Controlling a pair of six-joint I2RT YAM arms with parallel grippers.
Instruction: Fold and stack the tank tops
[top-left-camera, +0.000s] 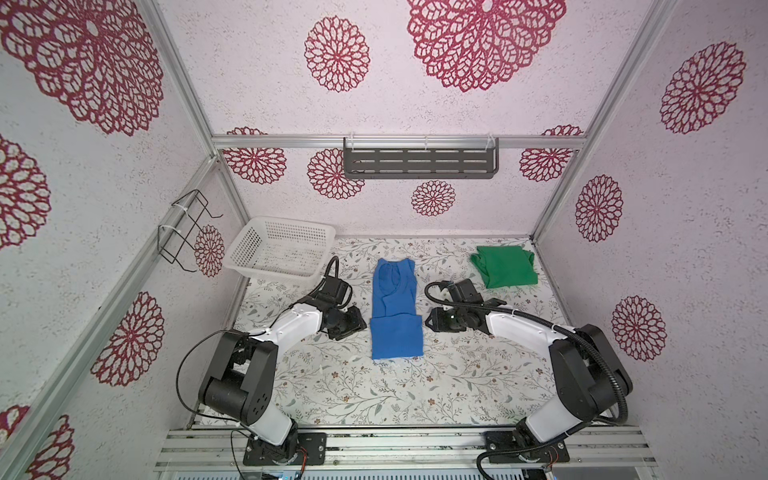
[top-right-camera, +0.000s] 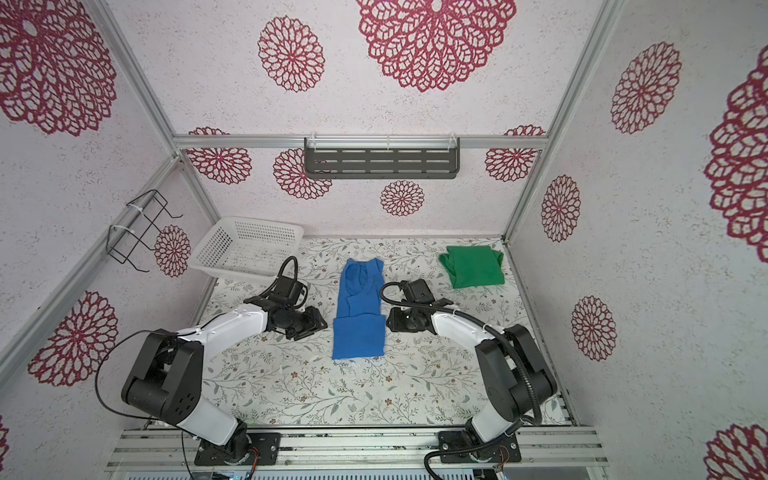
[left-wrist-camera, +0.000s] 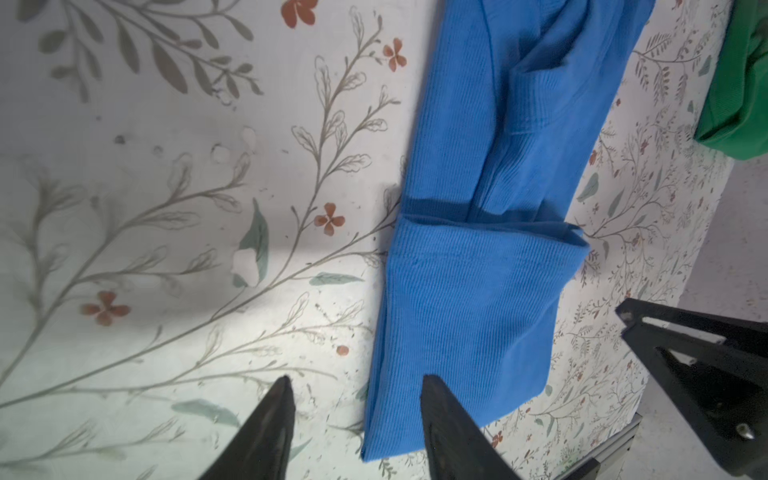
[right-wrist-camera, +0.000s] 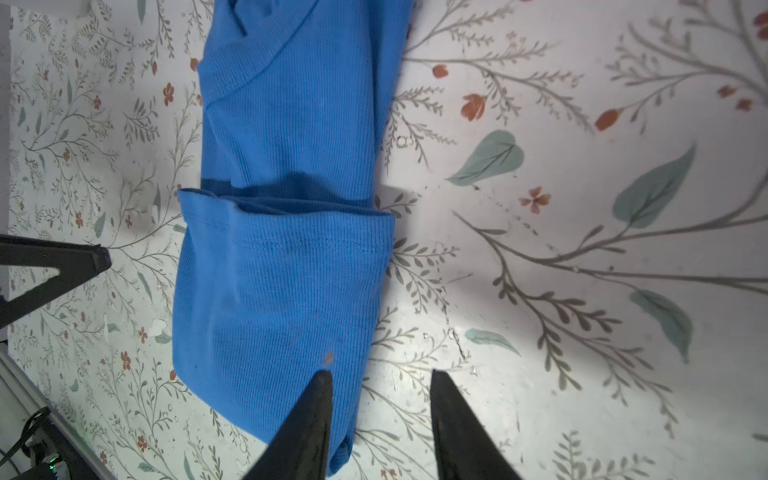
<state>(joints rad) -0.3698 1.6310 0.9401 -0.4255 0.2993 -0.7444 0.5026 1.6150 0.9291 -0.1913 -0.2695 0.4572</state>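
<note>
Back left on the counter (top-left-camera: 415, 395) we see the white basket (top-left-camera: 249, 243). Our left fingers (left-wrist-camera: 270, 424) stand apart, empty, beside the blue tank top (top-left-camera: 395, 316), partly folded mid-counter; our right fingers (right-wrist-camera: 311, 415) flank it, also spread. The green tank top (top-left-camera: 505, 266) lies back right.

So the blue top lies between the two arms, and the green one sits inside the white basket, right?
Not quite. The blue top is where you say, but the green top sits on the table at its far right, apart from the white basket at the far left. Both top views show it.
</note>
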